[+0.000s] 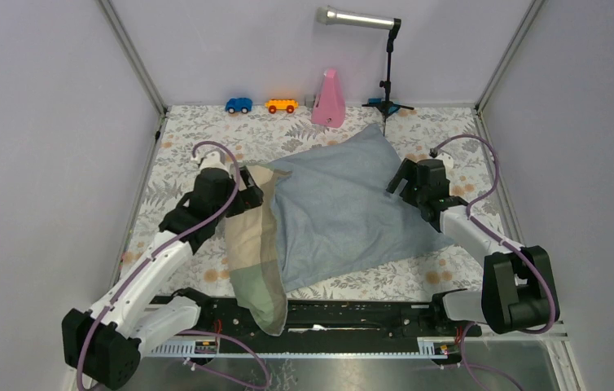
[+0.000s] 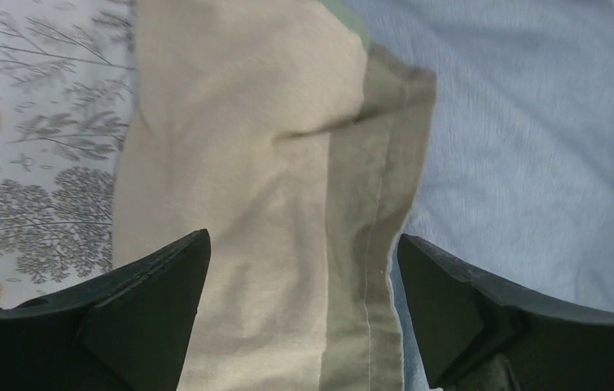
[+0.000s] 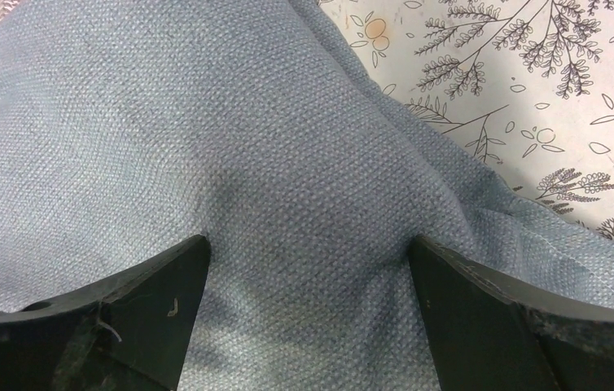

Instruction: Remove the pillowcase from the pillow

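The blue-grey pillow [image 1: 344, 213] lies across the middle of the floral table, and the beige-olive pillowcase [image 1: 253, 244] runs down its left end to the front rail. The pillow is in plain view. My left gripper [image 1: 248, 192] hovers open over the top of the pillowcase, with the beige cloth [image 2: 230, 163] and the olive hem [image 2: 377, 204] lying between its fingers [image 2: 169, 277], nothing pinched. At the pillow's right edge, my right gripper [image 1: 398, 184] stands open over blue fabric [image 3: 287, 147], which bulges up between its spread fingertips [image 3: 182, 269].
Along the back wall stand a blue toy car [image 1: 239, 105], an orange toy car [image 1: 281, 106], a pink cone-shaped object [image 1: 329, 99] and a microphone stand [image 1: 386, 81]. The pillowcase's lower end drapes over the black front rail [image 1: 353, 314]. Floral tablecloth [image 1: 450, 269] shows around the pillow.
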{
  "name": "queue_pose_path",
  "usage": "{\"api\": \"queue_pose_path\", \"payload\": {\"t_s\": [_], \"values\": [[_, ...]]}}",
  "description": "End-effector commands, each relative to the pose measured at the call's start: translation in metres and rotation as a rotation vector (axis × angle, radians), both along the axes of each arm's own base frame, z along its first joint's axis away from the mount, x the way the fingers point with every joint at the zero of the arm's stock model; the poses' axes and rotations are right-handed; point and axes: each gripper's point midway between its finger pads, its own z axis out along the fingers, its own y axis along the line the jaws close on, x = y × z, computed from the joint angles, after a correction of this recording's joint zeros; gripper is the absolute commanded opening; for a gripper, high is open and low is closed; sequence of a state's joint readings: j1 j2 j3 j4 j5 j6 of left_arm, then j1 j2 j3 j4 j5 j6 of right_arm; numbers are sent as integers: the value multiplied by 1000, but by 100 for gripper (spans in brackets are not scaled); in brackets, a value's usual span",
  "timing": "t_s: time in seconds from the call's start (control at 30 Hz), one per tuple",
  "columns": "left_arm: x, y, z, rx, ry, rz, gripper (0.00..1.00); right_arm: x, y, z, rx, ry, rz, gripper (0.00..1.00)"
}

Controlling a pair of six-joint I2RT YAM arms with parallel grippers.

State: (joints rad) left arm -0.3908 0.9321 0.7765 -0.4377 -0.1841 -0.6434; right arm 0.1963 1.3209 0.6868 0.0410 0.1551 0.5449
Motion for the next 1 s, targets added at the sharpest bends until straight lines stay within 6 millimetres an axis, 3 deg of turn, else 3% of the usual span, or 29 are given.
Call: {"api": "queue_pose_path", "payload": {"t_s": [0.0,0.27,0.5,0.53,0.63,0.73,0.8,0.87,0.9,0.97], "values": [[-2,-30,9,27,0,-151,90,2,3,17,8,-77,13,100],[-2,-56,0,125,14,-190,79,2,4,12,10,-63,21,99],[0,-59,-12,144,50,-198,45,4,6,6,10,-33,28,100],[0,-60,-12,142,51,-198,46,4,7,5,12,-31,30,100],[1,-62,-15,142,63,-205,60,4,9,3,18,-23,42,100],[1,-64,-19,145,79,-213,62,4,11,1,20,-12,49,100],[2,-67,-21,142,84,-224,48,4,11,-1,19,-2,51,100],[3,-69,-23,144,87,-235,9,4,12,-3,20,6,53,100],[3,-69,-23,147,90,-233,0,5,12,-3,20,8,55,100],[4,-69,-24,148,91,-229,0,5,12,-3,21,11,58,100]]}}
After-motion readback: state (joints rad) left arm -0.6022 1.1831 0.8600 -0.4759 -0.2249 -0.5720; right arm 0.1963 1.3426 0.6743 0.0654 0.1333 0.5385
